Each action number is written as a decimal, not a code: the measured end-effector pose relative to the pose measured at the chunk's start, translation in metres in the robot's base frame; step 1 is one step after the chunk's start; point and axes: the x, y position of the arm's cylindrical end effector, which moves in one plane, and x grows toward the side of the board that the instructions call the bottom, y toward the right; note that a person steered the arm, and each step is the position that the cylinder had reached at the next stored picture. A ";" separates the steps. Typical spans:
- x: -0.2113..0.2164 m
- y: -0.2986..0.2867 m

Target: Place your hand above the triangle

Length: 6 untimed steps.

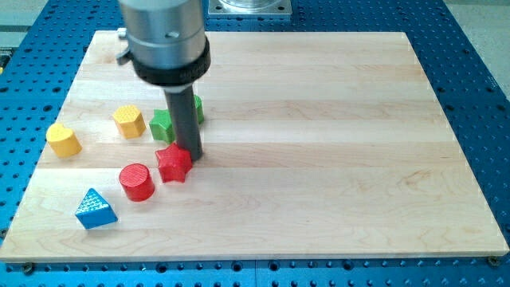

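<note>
One wide wooden bench [319,143] filled most of the view, lying on a blue perforated base [478,64]. Next in size came the arm's grey cylindrical housing [163,36], hanging over the bench's upper left part, with the dark rod [184,119] dropping straight from it. This rod was the only tool, a plain stick with nothing to spread or press together, and it pinched nothing. My tip [192,156] stood at the upper right edge of the red star [174,164], touching it or just beside it; I could not tell which.

Seven blocks lay in the bench's left half. Taking my tip as the clock centre, the red star sat at about 8 o'clock. The red cylinder [137,181] lay further out at 8 o'clock, just beside the star. A green block [163,125] stood near at 11 o'clock, partly behind the rod. A second green block [198,108] peeked out at 12 o'clock, mostly hidden, its shape unclear. The yellow hexagon [128,121] lay at 10 o'clock, left of the green one. The yellow heart-shaped block [63,139] lay near 9 o'clock, well apart. The blue triangle [95,209], the task's block, sat at 8 o'clock, well apart from my tip, near the bench's lower left corner.
</note>
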 end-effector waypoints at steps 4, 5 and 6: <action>0.019 -0.047; 0.019 -0.047; 0.018 -0.047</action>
